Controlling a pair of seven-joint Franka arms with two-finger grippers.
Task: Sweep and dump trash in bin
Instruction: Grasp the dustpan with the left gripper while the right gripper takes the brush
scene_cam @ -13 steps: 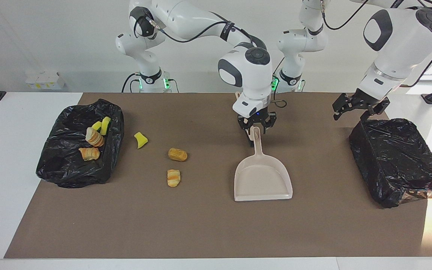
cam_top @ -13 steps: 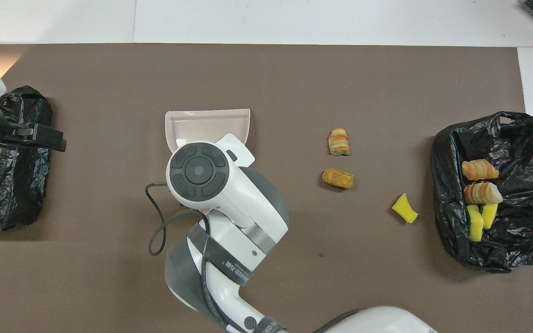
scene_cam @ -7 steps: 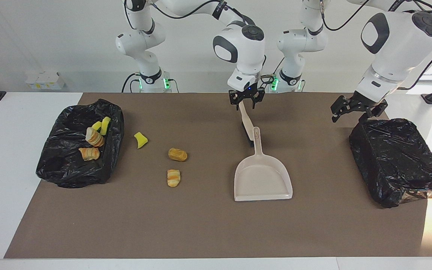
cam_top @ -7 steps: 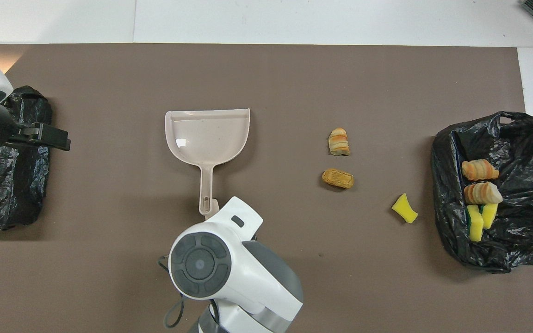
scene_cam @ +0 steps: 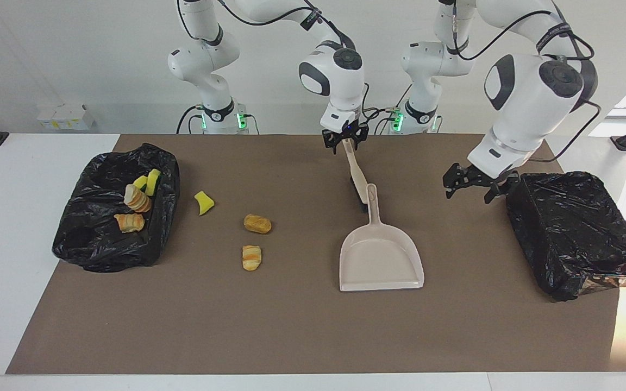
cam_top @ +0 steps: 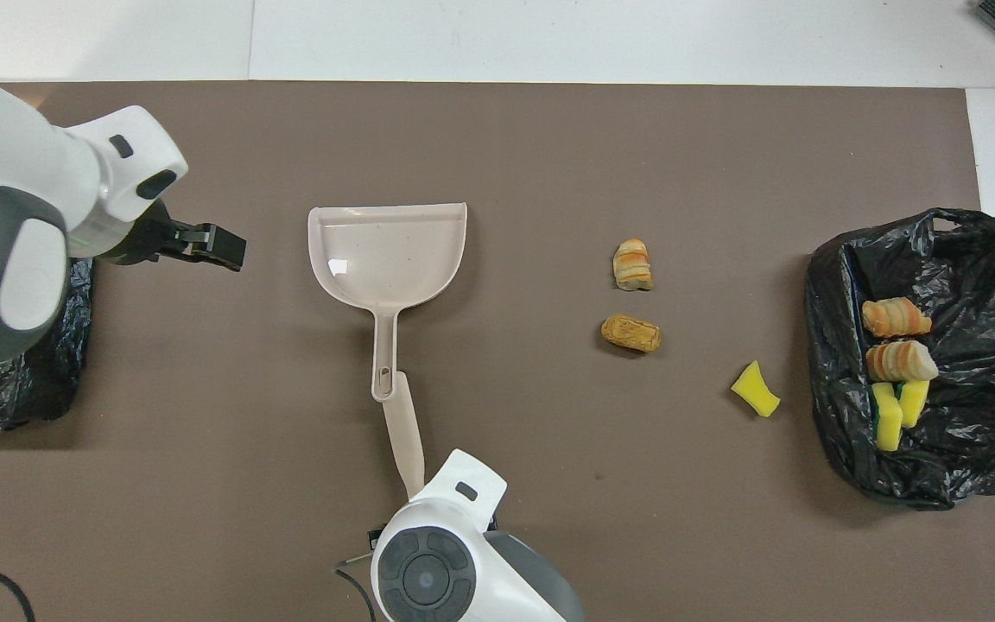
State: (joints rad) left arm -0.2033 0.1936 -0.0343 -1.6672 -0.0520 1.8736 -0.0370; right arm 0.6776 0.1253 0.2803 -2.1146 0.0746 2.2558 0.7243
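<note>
Sweeping was judged about half done: two rolls [scene_cam: 138, 201] and two wedges [scene_cam: 148, 182] lay in the bin [scene_cam: 101, 247] at the right arm's end; a loose wedge [scene_cam: 203, 202] and two loose rolls [scene_cam: 257, 224] were left on the desk [scene_cam: 291, 331] between bin and dustpan [scene_cam: 381, 260], which lay empty; the right claw [scene_cam: 344, 142] was open over the tilted brush [scene_cam: 356, 172] by the dustpan's handle; the left claw [scene_cam: 473, 184], fingers apart, hung beside a wrapped box [scene_cam: 574, 233].
</note>
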